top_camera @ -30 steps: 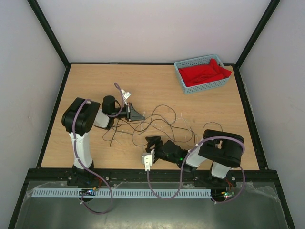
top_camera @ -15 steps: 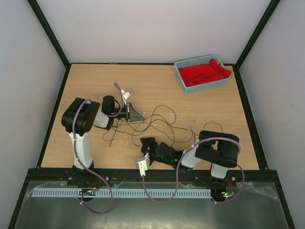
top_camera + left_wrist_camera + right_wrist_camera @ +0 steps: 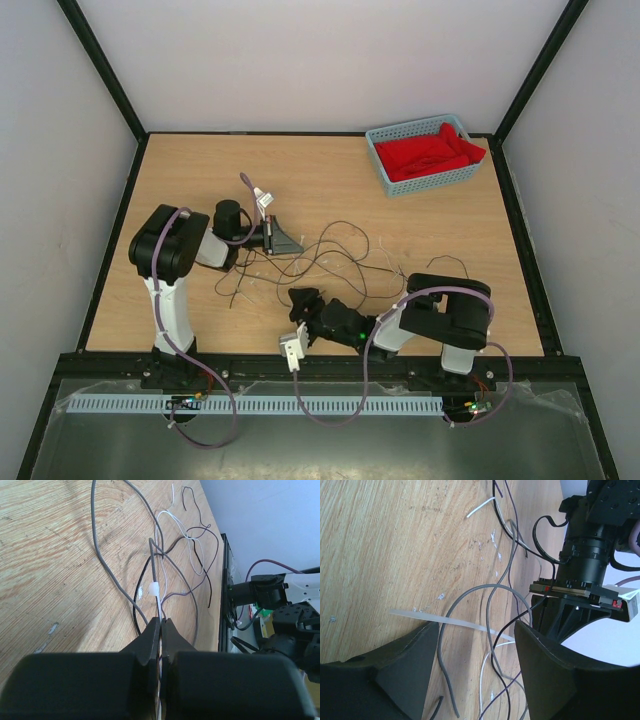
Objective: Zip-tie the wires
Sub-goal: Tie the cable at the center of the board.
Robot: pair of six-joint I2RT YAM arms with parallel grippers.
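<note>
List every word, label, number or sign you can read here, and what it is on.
None can be read.
The circuit board on the left arm's wrist carries red marks but no legible characters.
The base boards are too small to tell.

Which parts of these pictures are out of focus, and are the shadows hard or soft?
Left wrist: the left pincer is dark and blurred, the wires sharp, with soft shadows on the table. Right wrist: the right pincer blurred, the zip tie clear. Top external: even light, all sharp.
</note>
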